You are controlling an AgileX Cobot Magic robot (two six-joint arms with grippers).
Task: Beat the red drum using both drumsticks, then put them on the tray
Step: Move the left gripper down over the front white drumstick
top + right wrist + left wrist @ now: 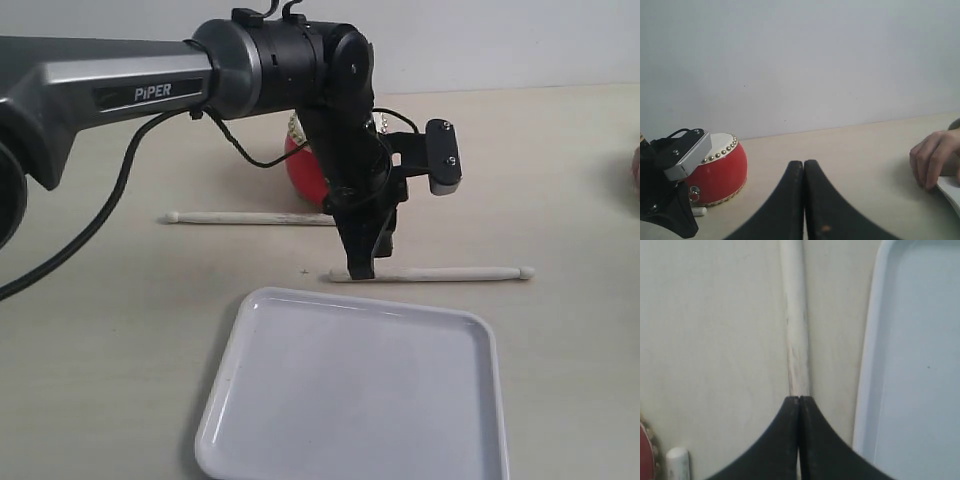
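The red drum (303,172) stands at the back of the table, mostly hidden behind my left arm; the right wrist view shows the drum (722,170) with its cream top and gold studs. Two pale drumsticks lie flat on the table: the far drumstick (250,217) to the left of the drum and the near drumstick (450,272) just behind the white tray (350,400). My left gripper (360,270) points straight down, shut, with its tips over the near drumstick's left end. In the left wrist view the drumstick (796,330) runs out from under the shut left gripper (799,399), beside the tray (866,390). My right gripper (804,163) is shut and holds nothing.
A person's hand (935,157) rests on the table at the far right of the right wrist view. My left arm's wrist camera (443,155) juts out in front of the drum. The far drumstick's butt end (677,462) shows beside the drum in the left wrist view.
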